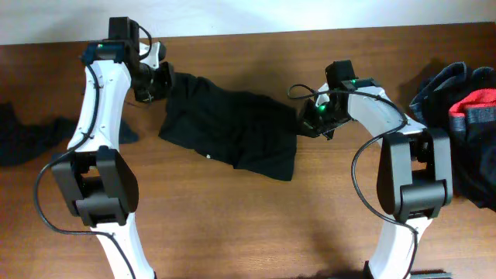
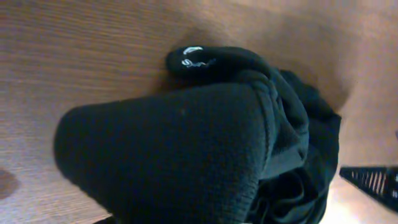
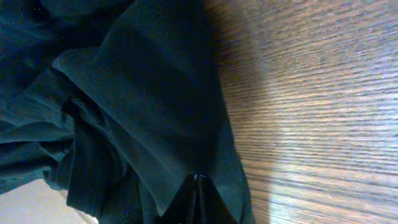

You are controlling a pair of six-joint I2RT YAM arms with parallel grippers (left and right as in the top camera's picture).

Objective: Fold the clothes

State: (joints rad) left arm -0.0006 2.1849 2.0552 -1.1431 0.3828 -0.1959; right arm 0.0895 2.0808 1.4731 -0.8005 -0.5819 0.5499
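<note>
Right tool sits at the right edge of the black garment. In its wrist view the cloth runs down broad and smooth behind the shut fingertips, so it looks clamped on that edge. The left tool is at the far left corner of the same garment. Its wrist view shows only a fat roll of black cloth with a small white mark on it. The fingers are hidden there, so one cannot tell if that tool is apart or together.

The garment lies in the middle of the tabletop. It is bunched and wrinkled, not flat, and it reaches from one tool to the other.

A few things could go wrong from here. If the left tool has no good hold, its corner could slip away when the arms pull, and the garment would sag to one side. The right tool seems to pinch only a thin bit of cloth, so a hard tug could pull that bit free. If the arms fold while the cloth is this lumpy, the fold will likely come out crooked and thick.

Farther out, a pile of clothes with some red in it lies close to the right arm. A wide swing could bump it or drag a piece along. A dark cloth lies near the left arm and could get caught the same way.
</note>
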